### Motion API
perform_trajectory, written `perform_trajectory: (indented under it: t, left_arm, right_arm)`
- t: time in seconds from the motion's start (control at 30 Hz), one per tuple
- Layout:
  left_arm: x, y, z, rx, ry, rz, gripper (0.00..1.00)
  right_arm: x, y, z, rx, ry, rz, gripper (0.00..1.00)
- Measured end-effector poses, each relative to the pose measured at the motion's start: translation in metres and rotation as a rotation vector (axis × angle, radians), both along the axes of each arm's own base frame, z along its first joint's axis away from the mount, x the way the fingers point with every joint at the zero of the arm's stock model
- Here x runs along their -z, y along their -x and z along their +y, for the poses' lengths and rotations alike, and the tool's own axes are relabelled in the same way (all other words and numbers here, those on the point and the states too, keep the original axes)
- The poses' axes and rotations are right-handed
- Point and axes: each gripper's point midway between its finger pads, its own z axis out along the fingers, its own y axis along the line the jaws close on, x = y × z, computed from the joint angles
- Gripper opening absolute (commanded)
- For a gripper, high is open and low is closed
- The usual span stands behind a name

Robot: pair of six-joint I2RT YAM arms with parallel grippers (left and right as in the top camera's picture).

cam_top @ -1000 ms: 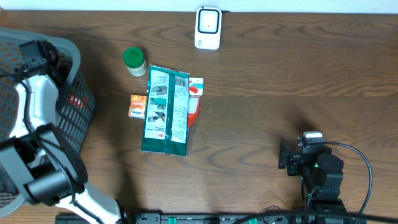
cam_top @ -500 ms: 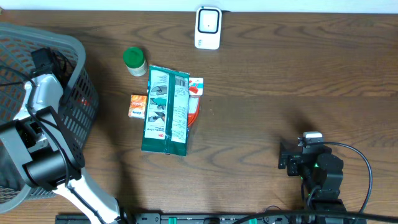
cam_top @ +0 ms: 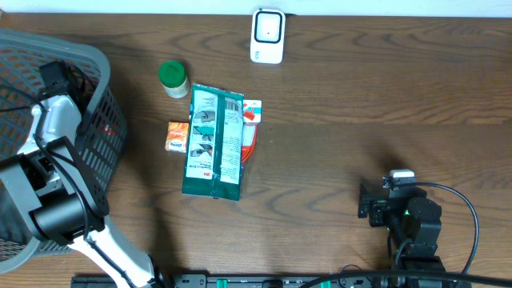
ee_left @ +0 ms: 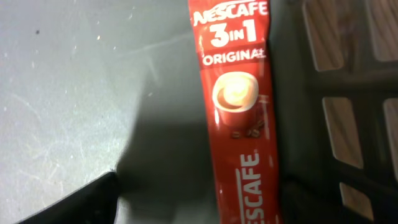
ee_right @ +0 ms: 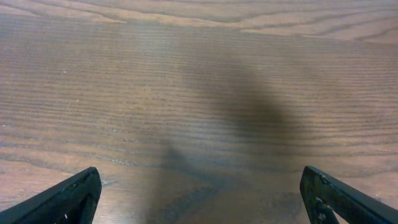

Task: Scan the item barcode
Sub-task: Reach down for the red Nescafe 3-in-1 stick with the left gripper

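Grey basket (cam_top: 100, 68): the left gripper (cam_top: 58, 78) is inside it, open. The Nescafe 3in1 sachet (ee_left: 239, 124) lies flat on the basket floor, against its slatted wall. Judged light, limp and slick; pinch across the narrow width at mid-length. The right gripper (ee_right: 200, 202), well right of the basket, is released over the table (ee_right: 199, 74).

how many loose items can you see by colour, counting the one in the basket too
green: 2, the lidded jar and the big packet
orange: 1, the small box
red: 1, the coffee sachet in the basket
red and white: 1, the pack partly under the big packet
white: 1, the device
total: 6
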Motion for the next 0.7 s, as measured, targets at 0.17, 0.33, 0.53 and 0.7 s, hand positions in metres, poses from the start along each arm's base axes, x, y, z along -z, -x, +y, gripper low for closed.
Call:
perform_trajectory:
  t: [0.17, 0.33, 0.53, 0.7]
  left_arm:
    - [-0.0001, -0.0006, -0.0004, -0.001, 0.004, -0.004, 0.54]
    - [0.0000, -0.0006, -0.0008, 0.002, 0.004, -0.003, 0.52]
    - [0.0002, -0.0002, -0.0010, -0.002, 0.007, -0.002, 0.33]
    - [0.0008, 0.0009, -0.0017, 0.000, 0.010, 0.003, 0.25]
  right_arm:
    - [0.0002, 0.0001, 0.0000, 0.000, 0.000, 0.001, 0.99]
    - [0.0003, 0.0002, 0.0000, 0.000, 0.000, 0.001, 0.99]
    - [0.0004, 0.0002, 0.0000, 0.000, 0.000, 0.002, 0.99]
    - [0.0002, 0.0002, 0.0000, 0.000, 0.000, 0.001, 0.99]
